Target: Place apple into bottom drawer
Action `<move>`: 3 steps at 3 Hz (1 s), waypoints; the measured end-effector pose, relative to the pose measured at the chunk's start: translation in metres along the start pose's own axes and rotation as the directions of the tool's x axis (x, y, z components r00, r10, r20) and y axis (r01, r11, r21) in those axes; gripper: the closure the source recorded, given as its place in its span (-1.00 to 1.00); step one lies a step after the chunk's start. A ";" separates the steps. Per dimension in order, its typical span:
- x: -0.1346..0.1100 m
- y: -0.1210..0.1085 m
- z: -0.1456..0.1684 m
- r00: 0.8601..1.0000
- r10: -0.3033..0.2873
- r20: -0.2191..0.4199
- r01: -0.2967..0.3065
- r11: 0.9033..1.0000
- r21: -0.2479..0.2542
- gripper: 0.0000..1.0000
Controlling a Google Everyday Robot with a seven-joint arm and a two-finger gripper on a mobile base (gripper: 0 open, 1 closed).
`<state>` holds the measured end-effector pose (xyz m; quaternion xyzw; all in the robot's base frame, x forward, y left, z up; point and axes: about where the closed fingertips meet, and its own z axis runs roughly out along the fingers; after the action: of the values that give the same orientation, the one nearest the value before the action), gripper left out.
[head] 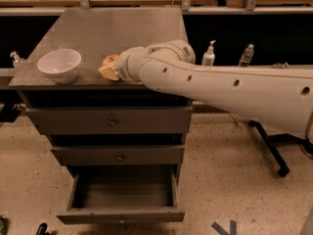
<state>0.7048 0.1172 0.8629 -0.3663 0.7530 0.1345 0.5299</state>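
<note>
The apple lies on the grey cabinet top, right of a white bowl; only its reddish top shows behind my wrist. My gripper is at the apple, low over the cabinet's front edge, and covers most of it. I cannot tell whether it holds the apple. The bottom drawer is pulled out below, and its inside shows nothing in it. The two upper drawers are shut.
A white bowl stands at the cabinet top's front left. Bottles stand on a ledge to the right behind my arm. A black chair base sits on the speckled floor at the right.
</note>
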 end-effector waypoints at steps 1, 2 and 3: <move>0.000 0.003 0.002 1.000 0.010 0.002 -0.010 1.000 -0.011 0.43; 0.007 -0.018 0.013 0.991 0.127 0.045 -0.125 0.991 -0.045 0.99; 0.020 -0.033 0.015 0.979 0.199 0.034 -0.196 0.978 -0.073 1.00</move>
<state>0.7347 0.0952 0.8454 -0.3050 0.7695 0.2201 0.5162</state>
